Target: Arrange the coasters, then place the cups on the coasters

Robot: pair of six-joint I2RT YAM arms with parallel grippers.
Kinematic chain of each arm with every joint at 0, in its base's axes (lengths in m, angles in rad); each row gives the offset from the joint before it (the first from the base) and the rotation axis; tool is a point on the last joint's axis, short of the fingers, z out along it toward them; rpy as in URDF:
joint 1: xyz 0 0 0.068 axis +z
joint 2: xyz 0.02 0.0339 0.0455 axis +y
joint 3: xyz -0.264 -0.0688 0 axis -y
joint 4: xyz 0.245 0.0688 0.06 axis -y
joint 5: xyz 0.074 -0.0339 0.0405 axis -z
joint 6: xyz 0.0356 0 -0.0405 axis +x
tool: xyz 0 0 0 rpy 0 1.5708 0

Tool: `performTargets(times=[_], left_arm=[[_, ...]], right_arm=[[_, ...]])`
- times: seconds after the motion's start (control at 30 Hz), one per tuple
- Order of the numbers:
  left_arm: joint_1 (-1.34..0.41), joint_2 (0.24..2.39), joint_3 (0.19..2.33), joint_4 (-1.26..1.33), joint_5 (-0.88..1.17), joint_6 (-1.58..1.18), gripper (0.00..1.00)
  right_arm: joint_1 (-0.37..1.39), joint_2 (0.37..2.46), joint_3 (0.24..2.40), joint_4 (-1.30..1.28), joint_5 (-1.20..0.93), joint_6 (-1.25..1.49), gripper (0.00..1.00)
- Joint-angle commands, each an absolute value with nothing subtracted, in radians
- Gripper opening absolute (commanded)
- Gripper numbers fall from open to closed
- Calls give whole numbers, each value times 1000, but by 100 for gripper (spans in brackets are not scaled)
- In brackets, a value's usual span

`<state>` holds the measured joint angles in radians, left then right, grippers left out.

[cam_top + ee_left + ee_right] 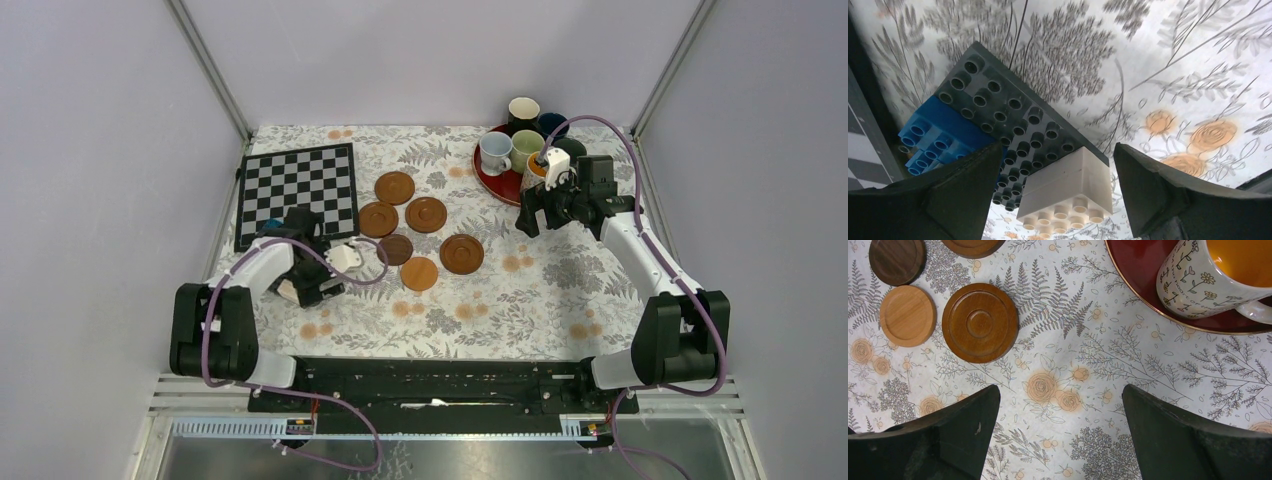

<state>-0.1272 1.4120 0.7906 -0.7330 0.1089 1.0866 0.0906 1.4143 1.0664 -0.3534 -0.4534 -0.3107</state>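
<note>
**Left gripper [1057,150] released over white brick [1068,190]; right gripper [1060,390] released**

Between the left jaws lay the white brick at a grey plate's [1013,115] edge, no coaster. Ahead-left of the right gripper sat the coasters [980,322]; ahead-right, an orange-lined cup [1198,285] on the red tray [1143,270]. Closing left would likely seize the brick; a low reach right might clip the tray rim.

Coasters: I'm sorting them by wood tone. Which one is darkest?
The dark coaster in the middle of the group, beside the palest coaster. It is almost black-brown, while the other five run from light tan to reddish brown.
</note>
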Motion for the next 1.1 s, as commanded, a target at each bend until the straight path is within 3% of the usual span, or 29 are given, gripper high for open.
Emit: performTargets(times=[0.0, 0.33, 0.5, 0.7, 1.07], left_arm=[[-31, 1431, 846, -792, 169, 1190, 90], [160, 1498, 902, -822, 184, 1228, 88], [168, 1503, 965, -870, 261, 1211, 89], [-10, 1452, 1097, -916, 404, 1056, 92], [-385, 1544, 1185, -599, 438, 671, 92]], right_arm=[[86, 1405, 1070, -344, -453, -325, 100], [86, 1414, 1071, -350, -458, -335, 99], [87, 1415, 1074, -356, -467, -340, 100], [87, 1417, 1074, -357, -476, -337, 100], [86, 1420, 1065, -367, -474, -342, 100]])
